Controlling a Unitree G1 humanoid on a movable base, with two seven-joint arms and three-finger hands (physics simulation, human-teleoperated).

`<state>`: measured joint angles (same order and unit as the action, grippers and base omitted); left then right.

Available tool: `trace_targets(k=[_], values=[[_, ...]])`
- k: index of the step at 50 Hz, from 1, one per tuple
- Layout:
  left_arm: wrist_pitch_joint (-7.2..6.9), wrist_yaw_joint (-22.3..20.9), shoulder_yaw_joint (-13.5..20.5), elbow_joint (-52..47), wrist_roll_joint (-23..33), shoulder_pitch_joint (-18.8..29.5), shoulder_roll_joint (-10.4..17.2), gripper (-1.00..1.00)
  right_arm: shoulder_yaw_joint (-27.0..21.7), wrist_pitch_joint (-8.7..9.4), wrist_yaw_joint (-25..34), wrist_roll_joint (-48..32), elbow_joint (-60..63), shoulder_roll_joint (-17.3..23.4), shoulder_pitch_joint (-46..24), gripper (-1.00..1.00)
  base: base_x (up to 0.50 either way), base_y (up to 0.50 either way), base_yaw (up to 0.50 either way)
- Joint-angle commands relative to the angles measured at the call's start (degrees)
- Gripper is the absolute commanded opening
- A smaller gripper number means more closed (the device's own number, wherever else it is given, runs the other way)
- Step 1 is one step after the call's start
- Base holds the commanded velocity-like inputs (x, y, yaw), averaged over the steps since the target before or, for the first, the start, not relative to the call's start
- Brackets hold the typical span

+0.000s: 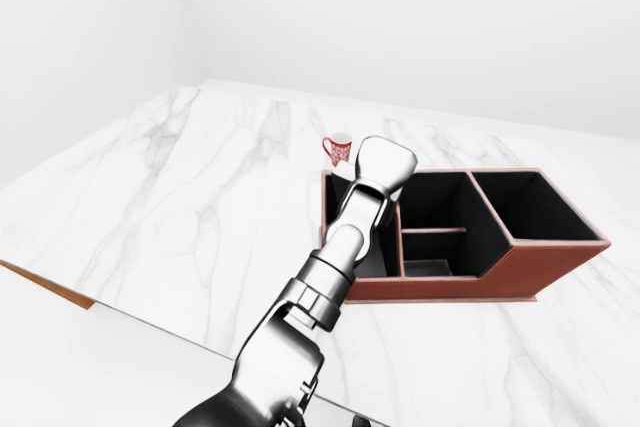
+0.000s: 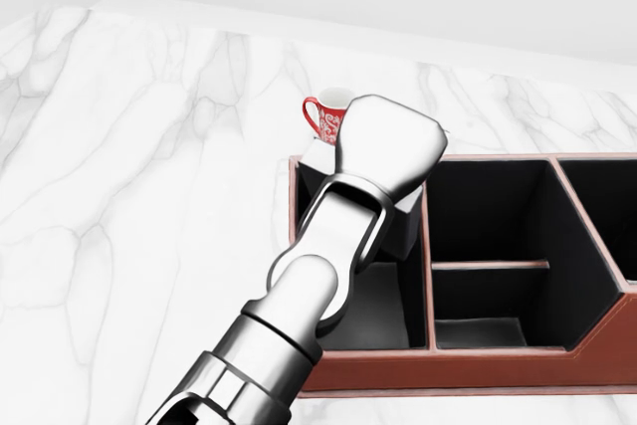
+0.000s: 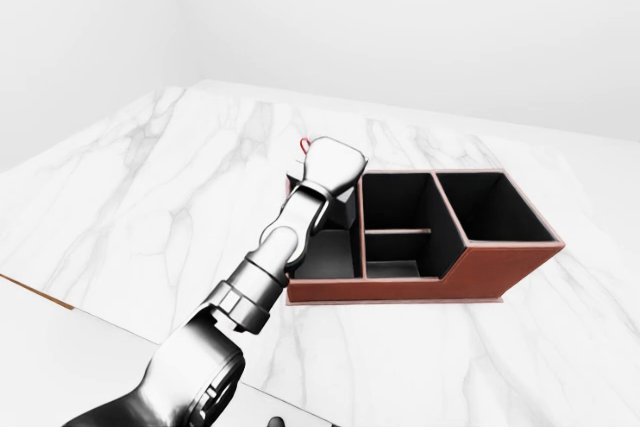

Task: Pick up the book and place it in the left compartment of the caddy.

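Looks like a bare simulated kitchen: white veined marble counter [image 1: 200,197], plain white walls [image 1: 400,17], small red patterned mug [image 1: 338,148].

Glossy silver left arm [image 2: 299,311], ringed segments, forked wrist, blocky pale left hand [image 2: 390,141].

Red-patterned mug [image 2: 324,118], brown caddy [image 2: 478,367], white-marbled counter [image 2: 129,186].

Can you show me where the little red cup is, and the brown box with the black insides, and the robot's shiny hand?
Small red-and-white patterned mug [image 1: 338,147]: left-eye view, on its side wall.
Brown leather-look caddy with black compartments [image 1: 545,265]: left-eye view, on its brown outer wall.
Silver left hand [image 2: 390,141]: head view, on the back of the hand.
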<state>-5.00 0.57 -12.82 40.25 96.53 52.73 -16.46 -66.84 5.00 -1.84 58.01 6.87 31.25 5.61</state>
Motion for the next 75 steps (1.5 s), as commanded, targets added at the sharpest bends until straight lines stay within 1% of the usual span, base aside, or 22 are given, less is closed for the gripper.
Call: trace_targets(k=[1,2,3,4,7,15,16,18,26,27,28,35,37,38,40,42,49,57,58,59,64,75], values=[[0.00,4.07,-0.13,4.46,-0.67,1.98,0.25,-1.00,-0.21,0.00,-0.11,0.21,0.11,0.15,0.01,1.00,0.00,0.00,0.00],[0.00,4.08,-0.16,4.48,-0.71,1.99,0.26,-1.00,-0.21,0.00,-0.11,0.21,0.11,0.15,0.01,1.00,0.00,0.00,0.00],[0.00,5.79,-0.08,8.14,-0.70,2.91,-0.13,-1.00,0.13,0.00,0.20,-0.15,-0.06,-0.16,-0.03,1.00,0.00,0.00,0.00],[0.00,6.46,-0.23,9.47,-0.51,3.44,-0.20,-1.00,0.31,0.00,0.38,-0.43,-0.14,-0.34,-0.01,1.00,0.00,0.00,0.00],[0.00,6.94,-0.81,10.58,-0.02,3.78,-0.47,-1.00,-0.37,0.00,-0.05,0.32,0.40,0.02,0.32,1.00,0.00,0.00,0.00],[0.00,8.81,-1.06,13.30,0.60,3.59,-0.89,-1.00,0.08,0.00,0.54,-0.09,-0.07,-0.34,0.16,1.00,0.00,0.00,0.00],[0.00,10.21,-1.16,15.46,1.12,3.71,-0.68,-1.00,0.19,0.00,0.74,-0.22,-0.33,-0.38,0.09,1.00,0.00,0.00,0.00],[0.00,10.94,-1.75,16.26,2.08,3.56,-0.72,-1.00,0.27,0.00,0.77,-0.26,-0.36,-0.42,0.12,1.00,0.00,0.00,0.00],[0.00,10.97,-1.58,16.28,2.36,3.52,-0.78,-1.00,0.28,0.00,0.76,-0.25,-0.36,-0.42,0.13,1.00,0.00,0.00,0.00],[0.00,12.92,-2.55,19.59,4.13,3.78,-1.19,-1.00,-0.06,0.00,0.56,0.10,0.06,-0.24,0.35,1.00,0.00,0.00,0.00],[0.00,13.50,-2.42,20.53,4.43,4.05,-1.27,-1.00,0.08,0.00,0.67,-0.10,-0.11,-0.30,0.22,1.00,0.00,0.00,0.00],[0.00,16.08,-1.68,24.70,4.40,4.21,-1.03,-1.00,0.34,0.00,0.71,-0.32,-0.36,-0.31,0.01,1.00,0.00,0.00,0.00],[0.00,16.06,-1.80,25.51,4.53,4.31,-0.89,-1.00,0.14,0.00,0.46,-0.07,-0.08,-0.15,0.11,1.00,0.00,0.00,0.00],[0.00,16.88,-1.67,26.00,4.32,4.21,-0.80,-1.00,0.05,0.00,0.40,0.01,0.01,-0.11,0.15,1.00,0.00,0.00,0.00],[0.00,17.50,-3.22,26.96,6.72,4.42,-0.50,-1.00,0.17,0.00,0.51,-0.18,-0.16,-0.18,0.04,1.00,0.00,0.00,0.00],[0.00,18.85,-2.45,28.06,6.27,4.23,-0.64,-1.00,-0.06,0.00,0.31,0.02,0.23,-0.11,0.19,1.00,0.00,0.00,0.00],[0.00,21.19,-1.43,30.82,4.68,4.10,-0.27,-1.00,-0.22,0.00,0.32,-0.02,0.37,-0.12,0.19,1.00,0.00,0.00,0.00],[0.00,21.50,-1.51,31.52,4.04,3.99,0.02,-1.00,0.01,0.00,0.64,-0.36,-0.04,-0.30,0.00,1.00,0.00,0.00,0.00],[0.00,22.95,-0.69,33.34,3.01,3.34,0.61,-1.00,-0.19,0.00,0.52,-0.09,0.20,-0.20,0.15,1.00,0.00,0.00,0.00],[0.00,23.95,-0.46,33.78,2.23,3.09,0.64,-1.00,-0.12,0.00,0.70,-0.21,0.08,-0.29,0.16,1.00,0.00,0.00,0.00],[0.00,24.13,-0.93,34.27,1.91,2.94,0.71,-1.00,-0.05,0.00,0.67,-0.22,0.09,-0.26,0.13,1.00,0.00,0.00,0.00],[0.00,26.68,-0.76,35.86,0.39,1.95,0.86,-1.00,-0.25,0.00,0.53,0.11,0.57,-0.27,0.19,1.00,0.00,0.00,0.00]])
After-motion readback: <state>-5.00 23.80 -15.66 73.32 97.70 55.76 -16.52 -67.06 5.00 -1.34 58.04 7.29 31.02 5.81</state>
